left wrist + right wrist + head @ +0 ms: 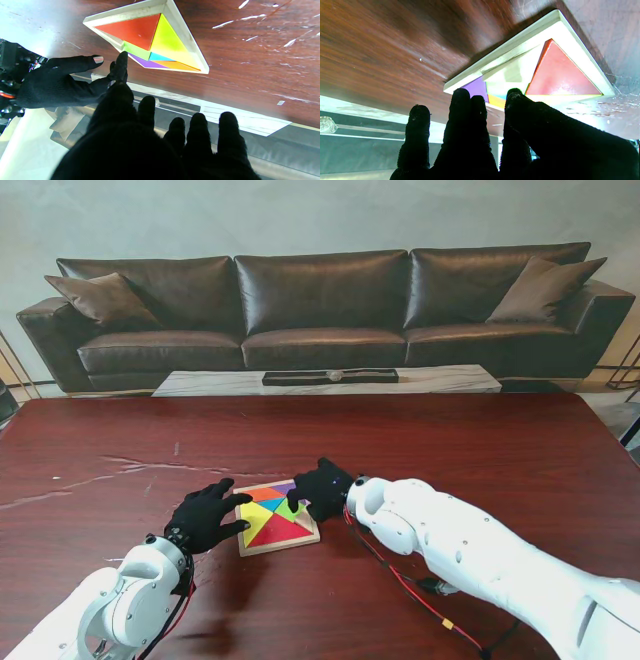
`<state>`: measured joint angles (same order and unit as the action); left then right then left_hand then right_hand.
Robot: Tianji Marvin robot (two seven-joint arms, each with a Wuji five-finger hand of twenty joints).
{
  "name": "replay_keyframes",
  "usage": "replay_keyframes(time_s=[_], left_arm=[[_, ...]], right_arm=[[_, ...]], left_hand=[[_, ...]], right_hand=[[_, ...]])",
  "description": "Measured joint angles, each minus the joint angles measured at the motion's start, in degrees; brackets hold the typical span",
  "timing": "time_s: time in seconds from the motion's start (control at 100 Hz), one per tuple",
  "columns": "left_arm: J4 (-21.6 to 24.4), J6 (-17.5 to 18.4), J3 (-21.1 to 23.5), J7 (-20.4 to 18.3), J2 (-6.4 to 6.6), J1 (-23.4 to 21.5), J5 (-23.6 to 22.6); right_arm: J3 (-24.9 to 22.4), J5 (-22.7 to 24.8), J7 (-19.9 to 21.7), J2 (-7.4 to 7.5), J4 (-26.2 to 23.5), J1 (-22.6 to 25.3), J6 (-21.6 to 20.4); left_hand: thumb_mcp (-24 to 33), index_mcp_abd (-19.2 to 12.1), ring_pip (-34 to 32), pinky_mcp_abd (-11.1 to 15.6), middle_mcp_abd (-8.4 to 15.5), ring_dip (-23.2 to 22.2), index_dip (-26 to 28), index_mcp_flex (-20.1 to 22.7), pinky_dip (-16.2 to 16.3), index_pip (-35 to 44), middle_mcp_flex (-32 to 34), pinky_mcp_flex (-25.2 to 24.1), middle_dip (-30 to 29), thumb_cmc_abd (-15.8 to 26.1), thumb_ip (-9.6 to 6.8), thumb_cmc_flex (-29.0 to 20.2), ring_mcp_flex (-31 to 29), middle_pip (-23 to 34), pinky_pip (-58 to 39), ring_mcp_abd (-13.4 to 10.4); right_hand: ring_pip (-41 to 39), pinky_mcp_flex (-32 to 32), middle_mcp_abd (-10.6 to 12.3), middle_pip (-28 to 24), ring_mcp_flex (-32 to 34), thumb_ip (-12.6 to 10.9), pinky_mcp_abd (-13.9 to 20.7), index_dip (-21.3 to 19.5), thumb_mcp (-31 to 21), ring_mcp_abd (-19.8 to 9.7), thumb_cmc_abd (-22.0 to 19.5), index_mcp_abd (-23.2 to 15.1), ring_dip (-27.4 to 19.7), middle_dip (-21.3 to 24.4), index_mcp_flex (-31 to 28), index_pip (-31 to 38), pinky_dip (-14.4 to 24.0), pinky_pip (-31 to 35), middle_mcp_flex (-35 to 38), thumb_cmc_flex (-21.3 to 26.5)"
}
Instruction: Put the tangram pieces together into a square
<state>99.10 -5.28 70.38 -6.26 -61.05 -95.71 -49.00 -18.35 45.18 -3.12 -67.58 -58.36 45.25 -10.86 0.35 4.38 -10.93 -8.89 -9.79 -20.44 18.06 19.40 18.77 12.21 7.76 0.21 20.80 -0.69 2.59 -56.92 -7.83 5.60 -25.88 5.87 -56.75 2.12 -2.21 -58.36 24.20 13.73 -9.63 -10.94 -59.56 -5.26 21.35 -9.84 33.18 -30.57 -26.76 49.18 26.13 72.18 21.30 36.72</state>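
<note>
Right hand (322, 488), black-gloved, poised at the right edge of the pale wooden square tray (300, 542), fingers apart and holding nothing, one fingertip reaching onto the coloured pieces, probably to nudge the green square (137, 51) or the purple piece (476, 88) home. Left hand (208, 515) spread loosely at the tray's left edge, gripping nothing, held still above the table. Inside the tray: large red triangle (132, 30) along the near side, large yellow triangle (168, 43) to its left, orange piece (176, 65) and blue piece (158, 57) toward the far corner. Nearly all seated, square close to complete. Tray resting on the dark red-brown wooden table (480, 450), near its middle.
</note>
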Motion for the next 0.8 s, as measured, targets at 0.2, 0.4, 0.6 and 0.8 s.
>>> replay_keyframes(time_s=[0.2, 0.4, 0.6, 0.8], left_arm=[[0.0, 0.0, -0.1, 0.0, 0.00, 0.1, 0.2], [-0.1, 0.0, -0.1, -0.1, 0.00, 0.1, 0.2], [-0.1, -0.1, -0.1, -0.1, 0.00, 0.2, 0.2], [-0.2, -0.1, -0.2, -0.1, 0.00, 0.3, 0.2]], right_arm=[[0.5, -0.5, 0.0, -0.02, 1.0, -0.2, -0.3], [0.7, -1.0, 0.3, -0.02, 1.3, -0.3, -1.2], [0.9, -1.2, 0.4, -0.04, 1.6, -0.4, -1.5], [-2.4, 0.4, 0.2, 0.57, -0.7, 1.2, -0.7]], left_hand=[[0.0, 0.0, 0.0, 0.0, 0.0, 0.0, 0.0, 0.0, 0.0, 0.0, 0.0, 0.0, 0.0, 0.0, 0.00, 0.0, 0.0, 0.0, 0.0, 0.0], [0.0, 0.0, 0.0, 0.0, 0.0, 0.0, 0.0, 0.0, 0.0, 0.0, 0.0, 0.0, 0.0, 0.0, 0.00, 0.0, 0.0, 0.0, 0.0, 0.0], [0.0, 0.0, 0.0, 0.0, 0.0, 0.0, 0.0, 0.0, 0.0, 0.0, 0.0, 0.0, 0.0, 0.0, 0.00, 0.0, 0.0, 0.0, 0.0, 0.0], [0.0, 0.0, 0.0, 0.0, 0.0, 0.0, 0.0, 0.0, 0.0, 0.0, 0.0, 0.0, 0.0, 0.0, 0.00, 0.0, 0.0, 0.0, 0.0, 0.0]], right_hand=[[-1.5, -0.6, 0.1, -1.2, -0.3, 0.3, 0.2, 0.0, 0.0, -0.5, 0.0, 0.0, 0.8, -1.6, 0.0, 0.1, 0.0, 0.0, -0.7, 0.0], [-0.7, -0.7, 0.3, -1.2, -0.8, 1.7, 0.2, 0.7, 0.4, -0.5, 0.0, 0.0, 0.7, -1.7, -0.3, 0.9, 0.0, 0.0, -1.5, 0.0], [0.1, -0.7, 0.3, -0.6, -0.8, 1.8, 0.2, 1.2, 0.5, -0.5, 0.0, -0.3, 0.7, -1.7, -0.3, 1.5, 0.0, 0.0, -1.5, 0.0], [1.9, -1.3, 0.9, 0.5, -0.8, 2.2, 0.2, 1.2, 1.0, -1.1, 0.0, -1.6, 0.1, -1.4, -0.3, 1.6, 0.0, 0.0, -1.6, 0.0]])
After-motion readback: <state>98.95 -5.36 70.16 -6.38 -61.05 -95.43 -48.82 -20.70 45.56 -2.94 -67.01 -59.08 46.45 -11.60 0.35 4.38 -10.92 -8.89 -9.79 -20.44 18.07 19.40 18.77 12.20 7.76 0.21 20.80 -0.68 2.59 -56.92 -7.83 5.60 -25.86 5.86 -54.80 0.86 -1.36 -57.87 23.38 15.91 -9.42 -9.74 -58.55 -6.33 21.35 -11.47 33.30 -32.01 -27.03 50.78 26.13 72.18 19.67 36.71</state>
